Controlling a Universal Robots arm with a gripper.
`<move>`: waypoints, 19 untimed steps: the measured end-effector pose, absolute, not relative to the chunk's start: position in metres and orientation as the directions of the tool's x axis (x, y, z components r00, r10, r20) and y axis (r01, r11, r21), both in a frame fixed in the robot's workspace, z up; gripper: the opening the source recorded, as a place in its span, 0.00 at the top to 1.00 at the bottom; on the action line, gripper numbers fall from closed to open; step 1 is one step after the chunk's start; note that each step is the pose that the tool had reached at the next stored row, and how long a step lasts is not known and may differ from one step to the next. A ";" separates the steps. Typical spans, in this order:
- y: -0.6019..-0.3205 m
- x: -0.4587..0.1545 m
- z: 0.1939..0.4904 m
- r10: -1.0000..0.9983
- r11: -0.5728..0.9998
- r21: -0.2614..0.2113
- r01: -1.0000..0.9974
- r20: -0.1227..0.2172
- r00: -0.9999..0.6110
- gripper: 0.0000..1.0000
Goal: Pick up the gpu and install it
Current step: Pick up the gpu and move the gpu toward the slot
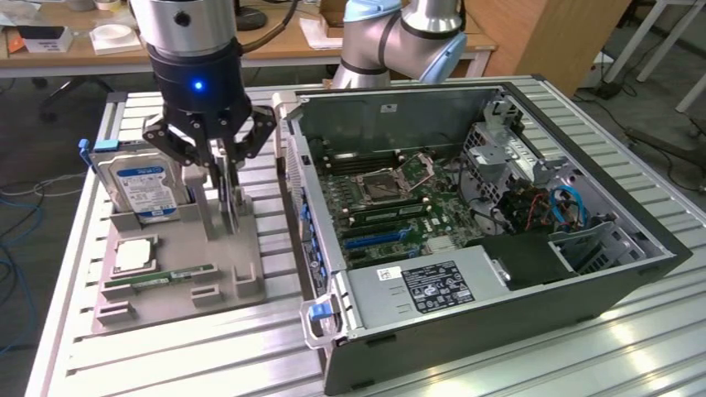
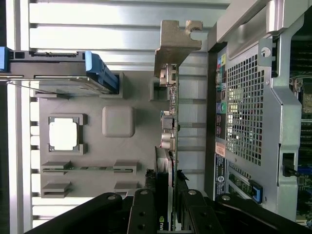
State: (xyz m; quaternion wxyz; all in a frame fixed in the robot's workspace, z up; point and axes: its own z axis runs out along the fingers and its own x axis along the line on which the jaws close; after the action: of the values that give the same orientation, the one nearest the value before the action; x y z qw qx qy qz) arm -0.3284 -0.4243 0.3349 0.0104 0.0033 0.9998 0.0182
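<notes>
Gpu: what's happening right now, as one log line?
gripper: shut on gpu | gpu: standing on edge in grey tray | computer case: open, gpu not installed

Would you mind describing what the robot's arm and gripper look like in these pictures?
The arm is built of silvery-grey tubes with pale blue joint caps, and it ends in a silver cylindrical wrist section. The gripper is black, with a small blue light glowing on its rounded body. Its fingers are jointed bar linkages, pinned with round bolts.
</notes>
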 end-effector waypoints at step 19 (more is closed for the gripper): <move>-0.424 -0.328 0.347 0.007 0.999 0.037 0.006 -0.021 -1.000 0.74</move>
State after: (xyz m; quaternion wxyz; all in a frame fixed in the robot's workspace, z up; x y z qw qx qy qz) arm -0.3285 -0.4243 0.3474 0.0104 0.0033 0.9998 0.0183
